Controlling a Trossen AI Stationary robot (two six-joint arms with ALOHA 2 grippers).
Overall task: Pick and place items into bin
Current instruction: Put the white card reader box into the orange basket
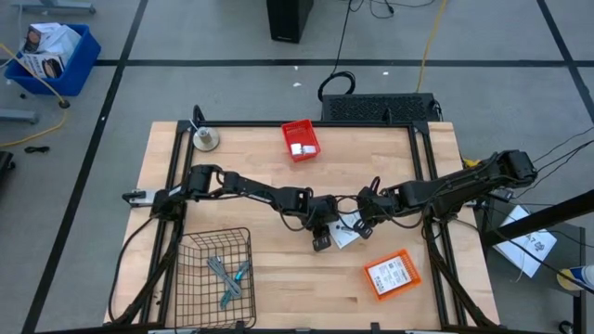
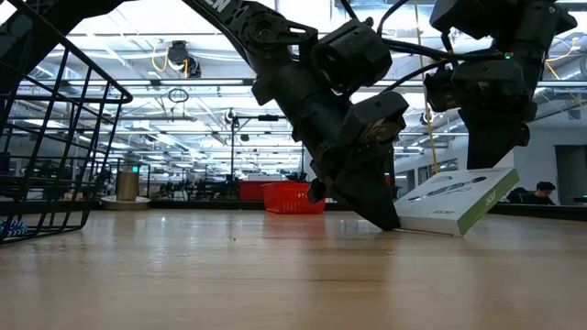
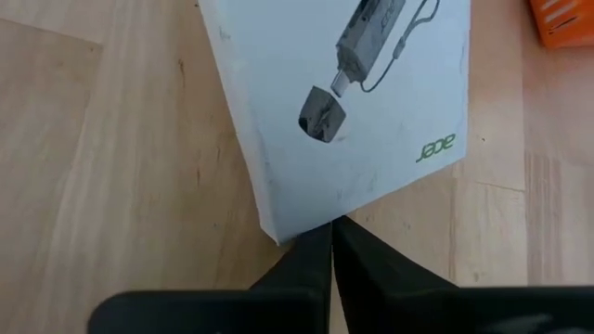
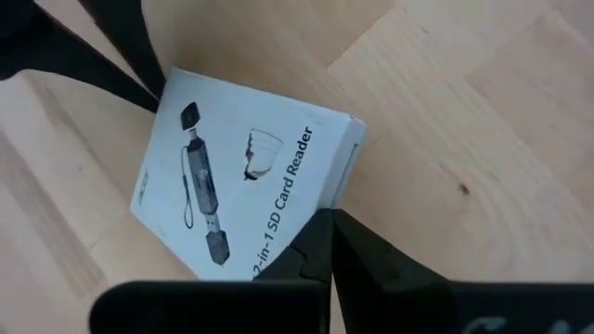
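A flat white printed box [image 1: 345,232] lies at the table's middle between my two grippers. In the low view the box [image 2: 454,203] is tilted: its left edge is on the wood and its right side is raised. My left gripper [image 3: 332,225] is shut, with its tips at the box's far left corner. My right gripper [image 4: 331,215] is shut at the opposite edge. An orange packet [image 1: 392,276] lies flat on the table nearer the near edge. The teal-handled tool and the grey tool [image 1: 227,276] lie inside the wire basket [image 1: 190,250]. My left gripper's shut fingertips [image 3: 320,237] meet the white box at its edge beside a corner [image 3: 278,230], slanting down from the table's left. That edge [image 2: 404,225] rests on the table. My right gripper's shut fingertips [image 4: 320,227] lie at the box's edge [image 4: 339,190], coming from the table's right. The fingers hide the contact, so I cannot tell whether they pinch it or only touch it. The box's side under this gripper is raised off the wood.
A red bin [image 1: 300,139] holding small white blocks stands near the far edge. A round silver disc [image 1: 206,140] sits at the far left corner. The black frame rails [image 1: 422,167] run along the table's sides. Bare wood lies between the basket and the orange packet.
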